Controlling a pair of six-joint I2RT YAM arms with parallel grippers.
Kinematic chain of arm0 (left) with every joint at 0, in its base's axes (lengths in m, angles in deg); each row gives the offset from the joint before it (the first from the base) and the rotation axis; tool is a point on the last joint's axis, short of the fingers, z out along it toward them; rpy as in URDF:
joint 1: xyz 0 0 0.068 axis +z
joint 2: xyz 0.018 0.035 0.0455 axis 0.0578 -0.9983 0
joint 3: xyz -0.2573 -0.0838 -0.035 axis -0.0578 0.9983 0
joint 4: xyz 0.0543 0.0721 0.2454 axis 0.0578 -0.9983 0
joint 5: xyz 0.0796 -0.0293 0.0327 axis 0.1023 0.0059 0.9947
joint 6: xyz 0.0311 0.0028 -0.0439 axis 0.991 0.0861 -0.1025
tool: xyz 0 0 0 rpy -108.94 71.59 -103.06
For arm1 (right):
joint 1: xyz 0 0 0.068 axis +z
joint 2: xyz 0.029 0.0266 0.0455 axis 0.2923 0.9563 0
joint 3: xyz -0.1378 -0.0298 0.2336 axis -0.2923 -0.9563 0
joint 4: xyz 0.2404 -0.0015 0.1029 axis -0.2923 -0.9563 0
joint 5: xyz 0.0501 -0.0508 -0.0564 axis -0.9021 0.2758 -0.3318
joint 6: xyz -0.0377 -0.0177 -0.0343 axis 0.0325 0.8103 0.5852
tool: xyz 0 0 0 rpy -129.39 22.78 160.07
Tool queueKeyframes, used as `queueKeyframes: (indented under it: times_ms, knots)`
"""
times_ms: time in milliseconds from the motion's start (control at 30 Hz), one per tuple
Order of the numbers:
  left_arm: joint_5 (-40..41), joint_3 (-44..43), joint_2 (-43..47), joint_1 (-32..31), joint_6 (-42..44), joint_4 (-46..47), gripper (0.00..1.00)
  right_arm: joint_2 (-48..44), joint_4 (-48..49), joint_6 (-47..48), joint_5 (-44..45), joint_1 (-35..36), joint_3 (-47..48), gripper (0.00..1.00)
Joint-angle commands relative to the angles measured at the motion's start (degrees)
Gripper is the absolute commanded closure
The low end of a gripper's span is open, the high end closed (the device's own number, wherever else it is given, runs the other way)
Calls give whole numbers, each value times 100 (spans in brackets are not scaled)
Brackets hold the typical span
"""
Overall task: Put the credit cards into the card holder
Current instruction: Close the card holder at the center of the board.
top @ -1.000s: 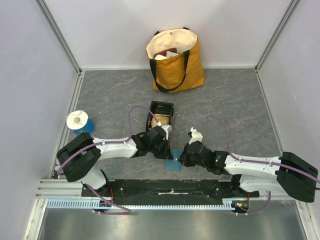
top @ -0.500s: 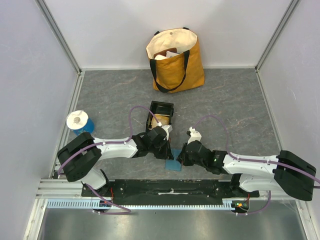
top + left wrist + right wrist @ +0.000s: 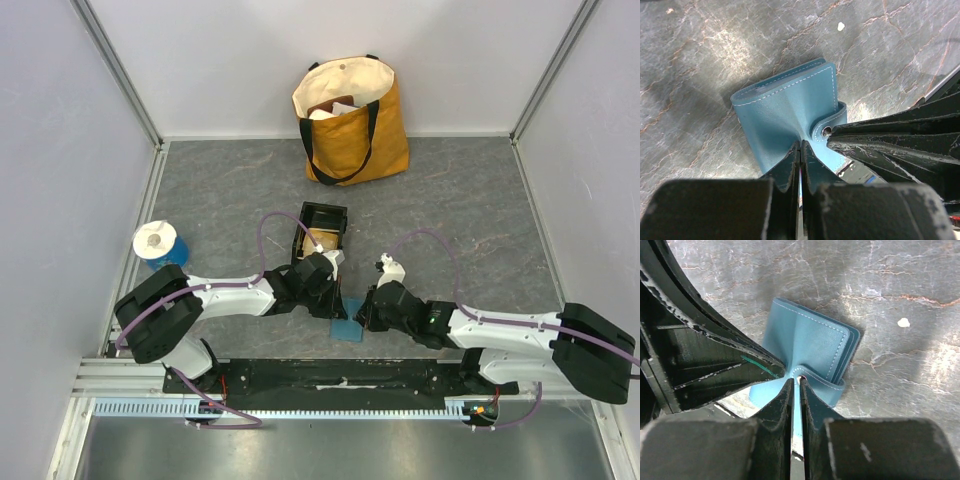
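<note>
Left arm (image 3: 225,295) and right arm (image 3: 500,325) low, converging, both jaws narrow on card holder (image 3: 785,115).

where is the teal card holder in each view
top external: the card holder is low centre, between the left tool and the right tool.
left wrist: centre, just beyond that tool's closed tips, with the right tool coming in from the right.
right wrist: centre, just beyond its own tips, with the left tool coming in from the left.
shared landmark: the grey marbled table under it.
</note>
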Motion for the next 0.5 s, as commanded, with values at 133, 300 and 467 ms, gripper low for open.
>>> queueKeyframes:
  times_ms: [133, 300, 467]
  knots:
    - [145, 31, -83, -75, -74, -60, 96, -576, -258, -84, 277, -21, 33, 77]
    - [136, 31, -92, -75, -65, -69, 96, -639, -585, -190, 357, -39, -20, 78]
    - [127, 22, -101, -75, -56, -61, 96, -262, -541, -181, 129, -39, 68, 81]
